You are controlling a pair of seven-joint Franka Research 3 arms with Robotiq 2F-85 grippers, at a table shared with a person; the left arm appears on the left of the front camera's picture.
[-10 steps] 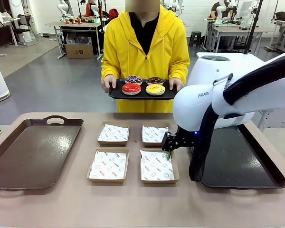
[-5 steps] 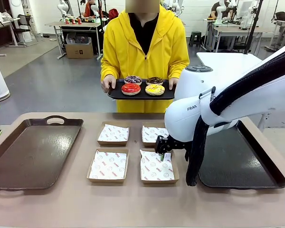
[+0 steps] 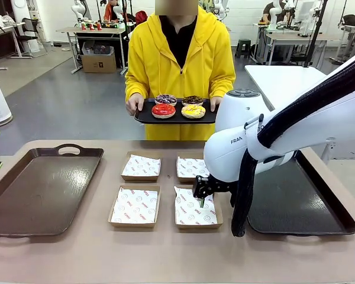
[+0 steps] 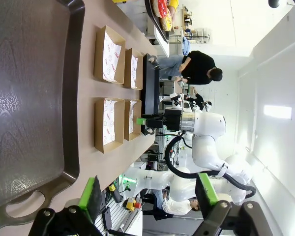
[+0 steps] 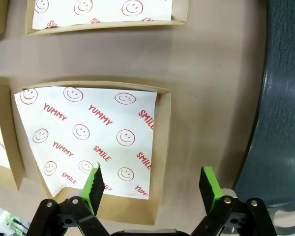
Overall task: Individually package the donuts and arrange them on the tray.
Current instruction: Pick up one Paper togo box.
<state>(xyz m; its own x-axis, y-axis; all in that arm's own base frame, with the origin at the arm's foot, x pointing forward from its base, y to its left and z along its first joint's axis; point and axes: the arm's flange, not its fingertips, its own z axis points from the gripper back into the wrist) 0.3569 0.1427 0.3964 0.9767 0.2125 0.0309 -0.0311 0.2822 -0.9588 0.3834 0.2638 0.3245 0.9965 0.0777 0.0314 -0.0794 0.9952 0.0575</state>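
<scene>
Across the table, a person holds a black tray (image 3: 143, 116) carrying the donuts: red (image 3: 163, 109), yellow with sprinkles (image 3: 193, 110), purple (image 3: 165, 99) and chocolate (image 3: 193, 100). My right gripper (image 3: 201, 200) hangs low over the right edge of the front-right cardboard box (image 3: 192, 214). In the right wrist view the right gripper (image 5: 151, 189) is open, its green fingers (image 5: 93, 184) astride the box's side wall (image 5: 163, 132), one over the printed paper, one over bare table. My left gripper (image 4: 147, 194) is open and empty above the brown tray (image 4: 29, 98).
Three more paper-lined boxes (image 3: 141, 167) (image 3: 191, 167) (image 3: 134, 207) sit mid-table. The brown handled tray (image 3: 41, 189) lies at the left. A dark tray (image 3: 296, 204) lies at the right, under my right arm. The person's hands grip the black tray's ends.
My right arm has lowered a little, bringing its gripper down at the front-right box's right edge. The person and the donuts have stayed put.
</scene>
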